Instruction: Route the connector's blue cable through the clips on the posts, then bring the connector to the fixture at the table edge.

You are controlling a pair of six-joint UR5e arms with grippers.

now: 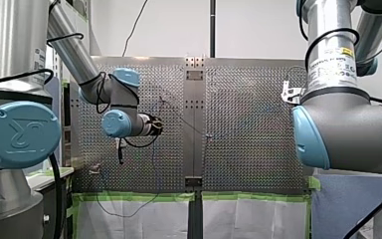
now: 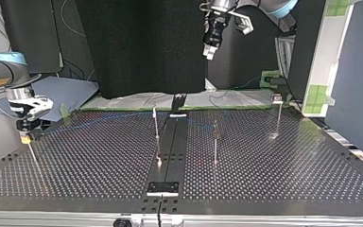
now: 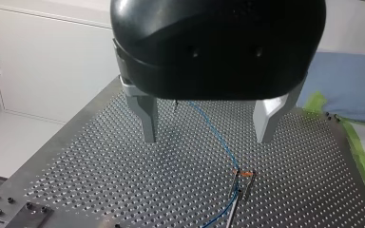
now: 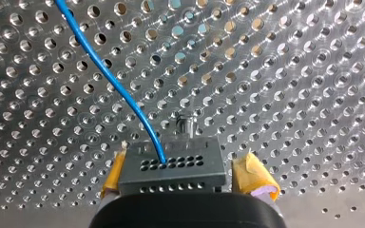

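Fingers (image 4: 255,176) with yellow pads, those of the right gripper (image 4: 183,172), stand open around the connector (image 4: 171,167), which stands on a post between them with its holed face turned toward the wrist camera. The blue cable (image 4: 116,88) leaves that face and curves away over the perforated table (image 4: 290,71). In the top view this gripper is seen low at the table's left side, just above a thin post (image 2: 32,156), and the cable can be faintly traced from it across to the middle posts (image 2: 156,125). The routing is therefore judged largely done, and the carry to the fixture is taken as already made; the fixture itself cannot be picked out with certainty. For that step to be done well, the connector should have been moved slowly and level, with enough slack allowed that the cable is not dragged out of the clips, and with no twist put into the cable at its root. The grip should not have been loosened until the connector was seated. The left gripper (image 3: 206,137) is held high above the table with its metal fingers wide apart and nothing between them. The cable runs well below them to a clipped post (image 3: 241,190), and this gripper would best be left clear of the line.
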